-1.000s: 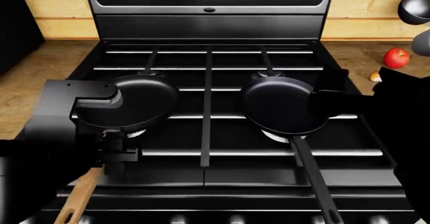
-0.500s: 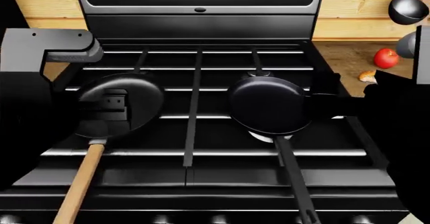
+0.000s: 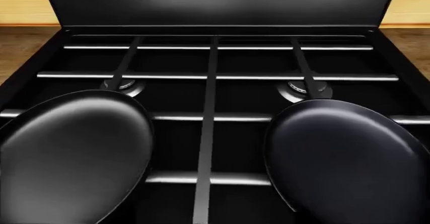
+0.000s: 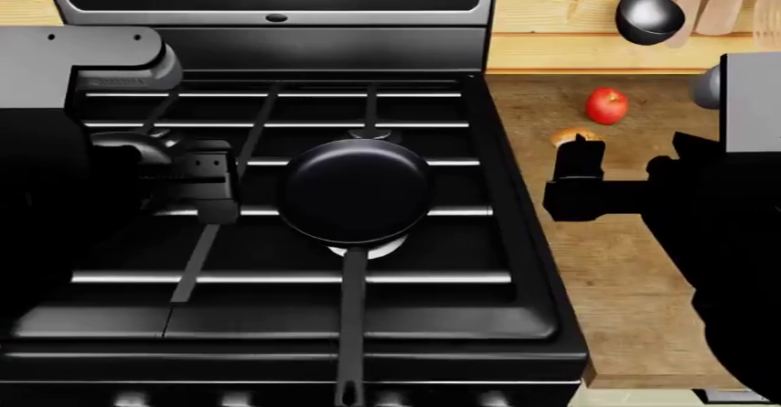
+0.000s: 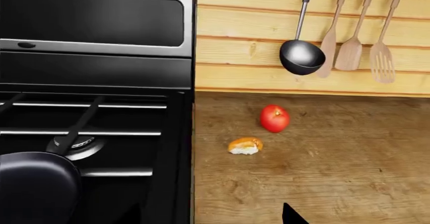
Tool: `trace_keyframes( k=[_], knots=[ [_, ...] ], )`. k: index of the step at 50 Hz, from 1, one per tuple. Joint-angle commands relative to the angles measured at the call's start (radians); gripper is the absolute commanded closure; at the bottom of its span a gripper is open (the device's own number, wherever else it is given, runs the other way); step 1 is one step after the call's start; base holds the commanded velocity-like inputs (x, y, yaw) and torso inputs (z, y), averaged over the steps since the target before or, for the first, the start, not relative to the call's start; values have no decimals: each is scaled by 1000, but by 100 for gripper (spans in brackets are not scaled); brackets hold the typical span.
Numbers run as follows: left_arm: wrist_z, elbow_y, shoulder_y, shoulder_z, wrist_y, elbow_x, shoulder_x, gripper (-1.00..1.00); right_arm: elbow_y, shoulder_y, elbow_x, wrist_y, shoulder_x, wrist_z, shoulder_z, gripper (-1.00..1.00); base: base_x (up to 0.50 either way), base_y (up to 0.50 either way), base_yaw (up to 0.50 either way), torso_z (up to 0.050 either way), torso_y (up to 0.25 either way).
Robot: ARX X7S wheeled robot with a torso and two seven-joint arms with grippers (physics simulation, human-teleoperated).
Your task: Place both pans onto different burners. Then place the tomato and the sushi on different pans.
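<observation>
On the black stove [image 4: 525, 270], two round matte-black pans sit over the near burners. From my head camera the smaller pan [image 4: 357, 192] is plain, its long thin black handle running toward me, a sliver of silver burner ring [image 4: 380, 248] showing under its near rim. The larger pan [image 3: 70, 153] is mostly hidden there behind my left arm; my left wrist camera shows its smooth dark bowl beside the smaller one, with steel-edged grates crossing between them.

Right of the stove, on the grainy wooden counter [image 5: 336, 183], the glossy red tomato [image 5: 274, 118] stands near the plank wall, and the sushi [image 5: 245, 145], an orange-topped oblong on white rice, lies just beside it, nearer the stove. A steel ladle [image 5: 301, 56] hangs on the wall above them.

My right gripper [image 4: 581, 176] hovers over the counter near the sushi, holding nothing; whether its fingers are parted I cannot tell. My left gripper [image 4: 205, 180] hangs above the grates, equally unclear.
</observation>
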Motion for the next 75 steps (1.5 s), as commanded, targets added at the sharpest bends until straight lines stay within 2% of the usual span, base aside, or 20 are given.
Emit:
trace_keyframes(
  k=[1,47,60,75],
  knots=[
    [14,-17,5,9,-5,20,17,-100,22,-6,-36,8,-7,-28,-15,-100,1,-500,0,0,0],
    [44,-33,20,17,2,50,33,-100,56,-1,-125,20,-25,-83,-50,-100,0,-500,0,0,0],
    [45,-33,17,16,3,52,34,-100,53,40,-150,85,-30,-43,-104,-100,0,57,0,0,0],
    [48,-30,14,17,-1,50,34,-100,54,20,-159,57,-34,-68,-95,-100,3,133,0,0,0]
  ],
)
